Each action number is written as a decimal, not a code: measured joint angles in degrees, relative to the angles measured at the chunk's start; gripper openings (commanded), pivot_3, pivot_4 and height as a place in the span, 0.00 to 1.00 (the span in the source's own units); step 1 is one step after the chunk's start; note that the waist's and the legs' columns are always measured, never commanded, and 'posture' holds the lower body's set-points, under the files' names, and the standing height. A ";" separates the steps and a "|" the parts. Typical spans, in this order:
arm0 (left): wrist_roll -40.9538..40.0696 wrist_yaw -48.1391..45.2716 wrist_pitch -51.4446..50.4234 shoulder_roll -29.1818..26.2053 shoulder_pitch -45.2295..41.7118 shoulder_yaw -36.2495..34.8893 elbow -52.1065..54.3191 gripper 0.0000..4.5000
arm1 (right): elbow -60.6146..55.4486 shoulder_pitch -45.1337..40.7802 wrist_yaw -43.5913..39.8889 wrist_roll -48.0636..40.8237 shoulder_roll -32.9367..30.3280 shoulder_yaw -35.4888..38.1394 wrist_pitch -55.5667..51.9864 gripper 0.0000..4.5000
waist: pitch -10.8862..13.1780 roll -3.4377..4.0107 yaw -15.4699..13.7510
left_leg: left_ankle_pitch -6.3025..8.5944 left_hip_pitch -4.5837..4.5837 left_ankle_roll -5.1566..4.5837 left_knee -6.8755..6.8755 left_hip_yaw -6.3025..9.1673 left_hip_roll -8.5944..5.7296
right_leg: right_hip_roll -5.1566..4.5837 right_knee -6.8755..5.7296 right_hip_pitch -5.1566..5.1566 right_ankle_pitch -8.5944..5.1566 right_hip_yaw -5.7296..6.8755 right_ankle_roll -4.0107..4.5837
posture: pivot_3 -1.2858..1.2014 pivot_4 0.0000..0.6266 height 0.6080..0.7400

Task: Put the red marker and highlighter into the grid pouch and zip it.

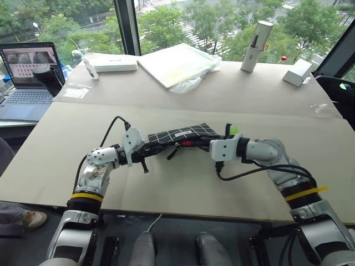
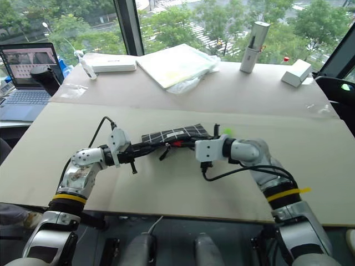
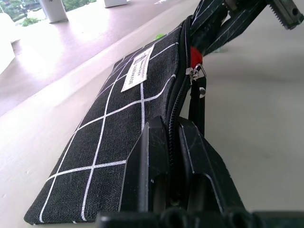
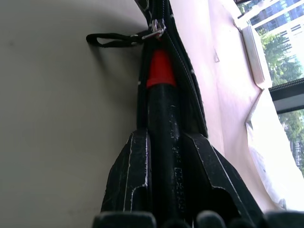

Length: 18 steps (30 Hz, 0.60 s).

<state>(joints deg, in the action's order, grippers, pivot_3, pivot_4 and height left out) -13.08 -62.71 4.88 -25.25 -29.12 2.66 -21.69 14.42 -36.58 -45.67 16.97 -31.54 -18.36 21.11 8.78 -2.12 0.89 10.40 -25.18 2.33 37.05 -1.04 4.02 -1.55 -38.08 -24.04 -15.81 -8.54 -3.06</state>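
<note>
The grid pouch [image 1: 183,134], black with white lines and a white label [image 3: 137,69], lies mid-table with its zipper side raised. My left gripper [image 3: 168,130] is shut on the pouch's zipper edge at its left end. My right gripper [image 4: 161,137] is shut on the red marker [image 4: 160,71]. The marker's red cap pokes into the pouch's open mouth, just beside the zipper slider and its black strap [image 4: 111,39]. The highlighter [image 1: 234,131] shows as a light-green tip on the table just behind the right gripper.
At the back of the table stand a white box [image 1: 113,62], a plastic-wrapped flat pack [image 1: 177,64], a tall white device [image 1: 255,47] and a small white box [image 1: 298,72]. A laptop [image 1: 28,66] sits at the far left.
</note>
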 measured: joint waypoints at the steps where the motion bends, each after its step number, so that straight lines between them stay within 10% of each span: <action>1: 0.00 -0.06 0.07 -0.03 0.00 -0.02 -0.32 0.00 | 1.28 -1.01 0.36 0.63 1.16 -0.99 0.02 0.13 | 0.00 0.00 0.04 | 0.00 0.00 0.00 0.00 0.00 0.00 | 0.01 0.00 0.00 0.00 0.00 0.00 | 0.52 0.24 0.97; 6: 0.01 -0.47 0.18 -0.04 -0.04 -0.07 -1.50 0.00 | 4.86 -2.41 1.35 2.10 4.40 -2.84 0.20 0.13 | 0.00 0.00 0.05 | 0.00 0.00 0.01 -0.01 0.00 0.00 | 0.00 -0.01 -0.01 0.00 0.01 0.01 | 0.52 0.24 0.97; 14: 0.00 -0.41 0.66 0.22 -0.04 -0.08 -1.67 0.00 | 6.76 -3.28 2.73 1.88 5.82 -2.85 0.29 0.78 | 0.00 0.00 0.08 | -0.01 0.00 0.01 -0.01 0.01 0.00 | 0.00 -0.02 -0.01 0.00 0.01 0.01 | 0.52 0.24 0.97; 18: 0.01 -0.33 1.03 0.50 -0.07 -0.02 -1.66 0.00 | 6.69 -3.36 2.44 -0.63 4.23 -0.90 -0.28 0.78 | 0.00 0.00 0.05 | -0.01 0.00 0.01 -0.01 0.01 0.00 | 0.00 -0.02 -0.01 0.00 0.01 0.01 | 0.52 0.24 0.97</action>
<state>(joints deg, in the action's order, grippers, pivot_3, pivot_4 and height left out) -13.07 -63.04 5.90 -24.75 -29.19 2.64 -23.35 21.10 -39.94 -43.23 16.34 -27.31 -19.26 20.83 8.78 -2.12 0.94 10.39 -25.18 2.33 37.04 -1.03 4.02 -1.56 -38.09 -24.05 -15.81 -8.53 -3.05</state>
